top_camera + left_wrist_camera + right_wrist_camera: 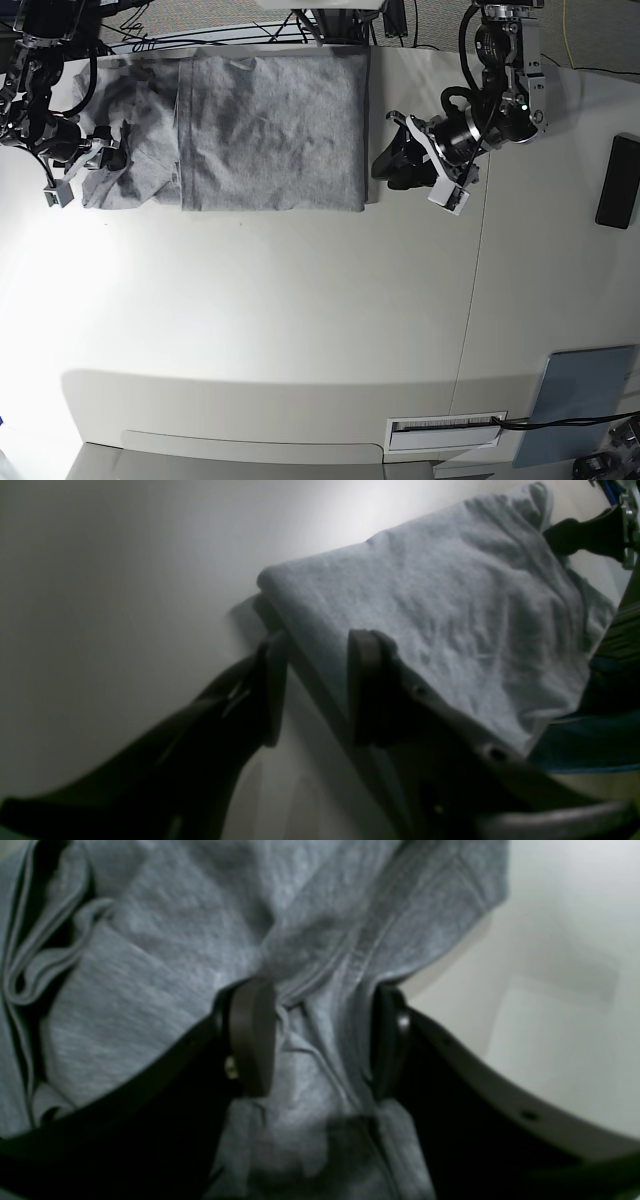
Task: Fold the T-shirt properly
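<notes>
While the light heather-grey cotton T-shirt [270, 130] lies at twelve o'clock on the white table [300, 330], my right gripper [315, 1040] straddles its bunched sleeve, my left gripper [312, 690] gapes beside its edge.

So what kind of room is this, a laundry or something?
More likely a robotics lab or test bench than a laundry. Two robot arms sit at a plain white table, each tool, left and right, at one side of a grey T-shirt, with loose cables trailing behind.
</notes>
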Controlling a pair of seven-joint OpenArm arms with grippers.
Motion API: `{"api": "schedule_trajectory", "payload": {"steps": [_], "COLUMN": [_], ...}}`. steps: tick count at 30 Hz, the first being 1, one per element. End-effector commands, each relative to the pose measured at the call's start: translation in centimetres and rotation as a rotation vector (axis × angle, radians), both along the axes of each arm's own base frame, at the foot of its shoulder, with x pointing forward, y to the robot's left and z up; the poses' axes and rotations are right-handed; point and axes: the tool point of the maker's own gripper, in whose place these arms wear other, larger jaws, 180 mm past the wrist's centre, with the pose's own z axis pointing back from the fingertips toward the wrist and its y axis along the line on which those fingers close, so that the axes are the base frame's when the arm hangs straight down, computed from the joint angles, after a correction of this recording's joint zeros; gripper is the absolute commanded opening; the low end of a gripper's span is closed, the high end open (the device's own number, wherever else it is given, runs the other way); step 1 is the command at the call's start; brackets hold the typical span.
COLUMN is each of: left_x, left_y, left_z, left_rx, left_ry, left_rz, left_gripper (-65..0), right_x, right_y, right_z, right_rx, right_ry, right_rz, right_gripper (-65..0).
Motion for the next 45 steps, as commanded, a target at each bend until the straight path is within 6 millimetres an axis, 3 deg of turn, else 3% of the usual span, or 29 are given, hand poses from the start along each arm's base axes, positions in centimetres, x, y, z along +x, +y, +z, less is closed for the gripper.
{"api": "schedule_trajectory", "payload": {"steps": [1, 6, 10, 15, 21, 24, 28, 34, 39, 45], "left_x": [0.7, 0.7, 0.7, 0.6, 0.7, 0.7, 0.6, 0.6, 0.6, 0.6], "left_y": [0.0, 0.0, 0.0, 0.0, 0.0, 0.0, -0.1, -0.1, 0.0, 0.0], "left_z": [1.2, 1.2, 1.2, 1.2, 1.2, 1.2, 1.2, 1.2, 1.2, 1.2], "left_rx": [-0.018, -0.018, -0.018, -0.018, -0.019, -0.019, -0.019, -0.019, -0.017, -0.017], "left_ry": [-0.047, -0.046, -0.045, -0.045, -0.046, -0.045, -0.045, -0.045, -0.043, -0.043], "left_rz": [0.004, 0.004, 0.004, 0.004, 0.004, 0.004, 0.003, 0.004, 0.003, 0.003], "left_gripper": [-43.7, -43.7, -43.7, -43.7, -43.7, -43.7, -43.7, -43.7, -43.7, -43.7], "right_x": [-2.9, -3.2, -3.7, -3.1, -2.7, -2.6, -3.0, -4.0, -4.0, -4.4], "right_y": [0.5, 1.3, 0.8, -2.0, -6.6, -7.7, -6.9, -4.1, -1.1, -0.7], "right_z": [-1.9, -1.7, -1.5, -0.2, 1.8, 2.3, 1.7, 0.0, 0.3, 0.2], "right_rx": [-0.012, 0.039, 0.023, -0.047, -0.207, -0.246, -0.223, -0.150, 0.013, 0.037], "right_ry": [0.139, 0.155, 0.180, 0.168, 0.172, 0.173, 0.180, 0.190, 0.183, 0.210], "right_rz": [0.028, 0.038, 0.052, 0.057, 0.068, 0.071, 0.074, 0.129, 0.120, 0.096], "right_gripper": [-36.4, -39.8, -40.2, -40.2, -40.1, -40.1, -35.7, -35.7, -35.7, -35.8]}}
